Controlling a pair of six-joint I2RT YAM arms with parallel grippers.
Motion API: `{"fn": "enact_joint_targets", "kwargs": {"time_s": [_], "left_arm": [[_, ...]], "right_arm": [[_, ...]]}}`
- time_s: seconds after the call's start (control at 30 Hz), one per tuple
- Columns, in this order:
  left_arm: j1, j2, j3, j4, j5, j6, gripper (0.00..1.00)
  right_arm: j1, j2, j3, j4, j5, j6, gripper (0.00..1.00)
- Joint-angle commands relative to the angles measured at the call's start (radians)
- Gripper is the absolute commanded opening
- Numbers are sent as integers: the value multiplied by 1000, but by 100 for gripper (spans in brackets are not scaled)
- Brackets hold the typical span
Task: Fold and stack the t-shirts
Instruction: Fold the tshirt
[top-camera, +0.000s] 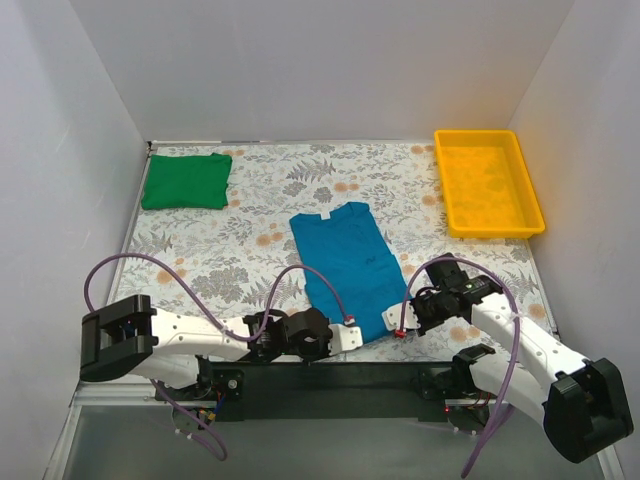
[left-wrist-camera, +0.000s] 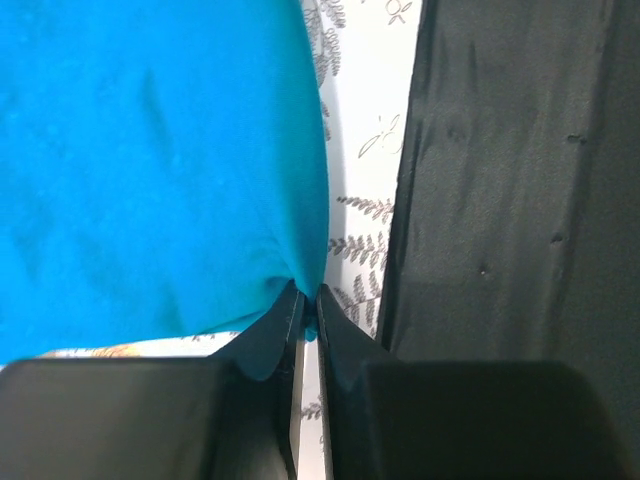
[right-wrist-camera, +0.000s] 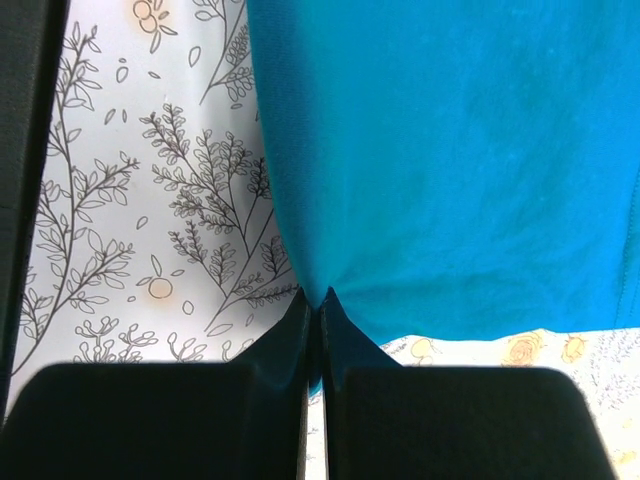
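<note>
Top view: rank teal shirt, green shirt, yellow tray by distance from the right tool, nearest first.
1. teal shirt: centre, its near hem pinched in the right tool.
2. yellow tray: far right corner.
3. green shirt: folded, far left corner.

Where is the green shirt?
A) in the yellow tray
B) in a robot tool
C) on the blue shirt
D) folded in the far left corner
D: the green t-shirt lies folded in the far left corner of the table, touching nothing else.
</note>
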Motion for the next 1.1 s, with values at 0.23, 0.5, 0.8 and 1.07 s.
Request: {"fn": "enact_joint_targets", "kwargs": {"time_s": [0.23, 0.5, 0.8, 1.07], "left_arm": [[5, -122, -43, -31, -67, 52, 0], [103, -205, -37, -24, -54, 123, 0], [323, -228, 0, 40, 55, 251, 0], [552, -111, 58, 164, 180, 330, 0]], "right_arm": [[-9, 98, 143, -33, -87, 37, 1], [-9, 160, 264, -36, -125, 67, 1], [-19, 283, 432, -22, -116, 109, 1], [-29, 484, 649, 33, -99, 192, 1]]}}
